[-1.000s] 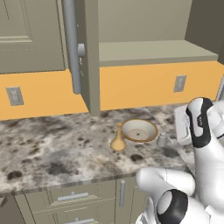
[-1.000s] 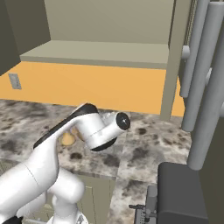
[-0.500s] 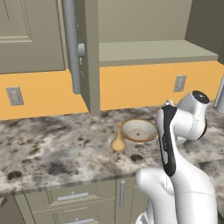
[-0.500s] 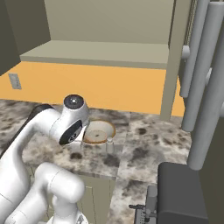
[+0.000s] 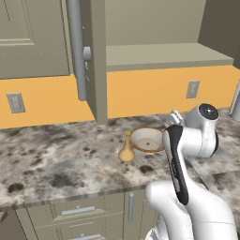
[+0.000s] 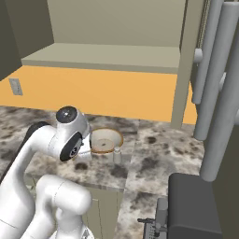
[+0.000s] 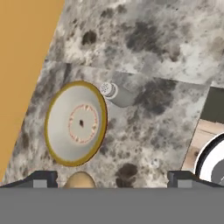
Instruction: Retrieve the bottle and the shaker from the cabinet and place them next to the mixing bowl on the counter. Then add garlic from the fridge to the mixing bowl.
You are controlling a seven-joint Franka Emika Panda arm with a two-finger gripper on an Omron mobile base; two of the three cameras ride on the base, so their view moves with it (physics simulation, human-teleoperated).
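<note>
The tan mixing bowl (image 7: 76, 122) sits on the speckled counter (image 7: 148, 39) under my hand. The small grey shaker (image 7: 116, 94) stands on the counter close beside the bowl's rim (image 6: 117, 155). On the bowl's other side stands the tan bottle (image 5: 126, 149), whose top (image 7: 78, 180) peeks in between my fingertips. My gripper (image 7: 112, 180) hangs open above them, holding nothing. The mixing bowl (image 5: 146, 139) lies below the open cabinet (image 5: 164, 55), whose shelf is bare. The fridge and the garlic are out of view.
The cabinet's open door (image 5: 96, 61) juts out over the counter with its long bar handle (image 5: 76, 51). More grey bar handles (image 6: 224, 84) hang at the right. A dark box (image 6: 196, 205) sits low right. My white arm (image 5: 187, 140) rises beside the bowl.
My arm has swung to the left, so the hand now looks down on the bowl. The gripper has stayed open. Bowl, bottle and shaker have not moved.
</note>
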